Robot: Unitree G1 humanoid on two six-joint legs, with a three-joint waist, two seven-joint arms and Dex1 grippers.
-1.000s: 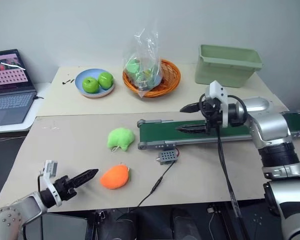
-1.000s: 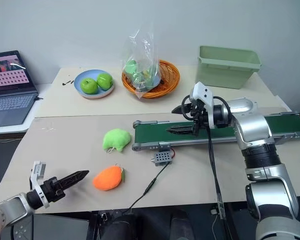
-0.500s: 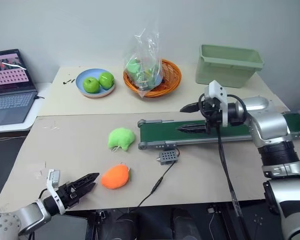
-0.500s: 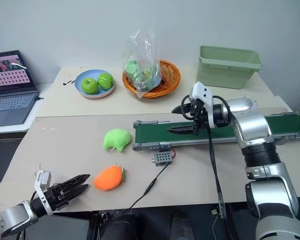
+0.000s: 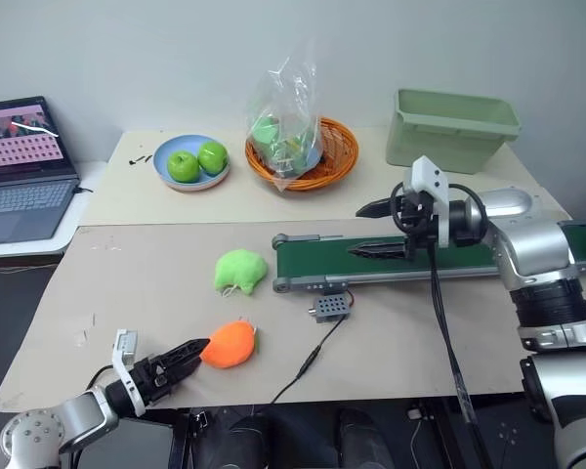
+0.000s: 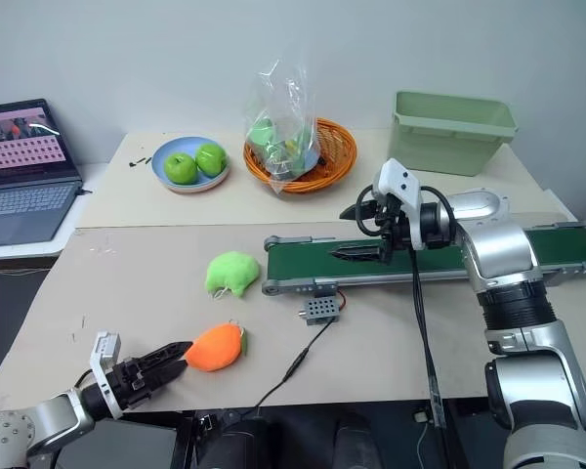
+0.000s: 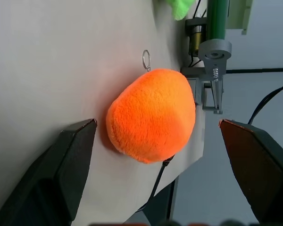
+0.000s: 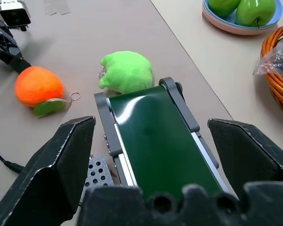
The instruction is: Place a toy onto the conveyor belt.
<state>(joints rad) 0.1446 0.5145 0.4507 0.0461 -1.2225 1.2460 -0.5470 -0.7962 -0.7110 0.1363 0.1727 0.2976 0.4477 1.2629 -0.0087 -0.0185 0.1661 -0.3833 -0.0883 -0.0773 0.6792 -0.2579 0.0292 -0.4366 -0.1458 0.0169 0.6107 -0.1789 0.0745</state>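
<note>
Lying on the beige table [image 5: 137, 283] near its front edge, the toy [image 5: 229, 344] sits well short of the conveyor belt [image 5: 410, 262], with the lime-green plush [image 5: 239, 270] behind the toy. Head views: left gripper [image 5: 189, 354] low at the table's front left corner, fingers spread, tips right at the toy's left side; contact cannot be confirmed from here. Right gripper [image 5: 369, 230] hangs above the belt's left end, fingers parted, nothing between them. Behind the belt: blue plate of green apples [image 5: 195, 160], orange basket [image 5: 303, 154] holding a clear bag, pale green bin [image 5: 453, 125]. Laptop [image 5: 21, 166] on a side table at far left. Small grey box [image 5: 330, 307] with a cable lies just in front of the belt frame.

Left wrist view: toy [image 7: 151, 114] sits between the two spread fingers [image 7: 52, 183], close to one of them, a clear gap to the other. Its metal ring [image 7: 145, 60] lies on the table. No grip closed on it.

Right wrist view: fingers [image 8: 52, 169] wide apart on either side of the belt [image 8: 155, 141] end. Toy [image 8: 38, 86] with green tuft on the table beyond the belt, left gripper [image 8: 4, 40] just beside it, lime-green plush [image 8: 126, 70] just off the belt's end roller.
</note>
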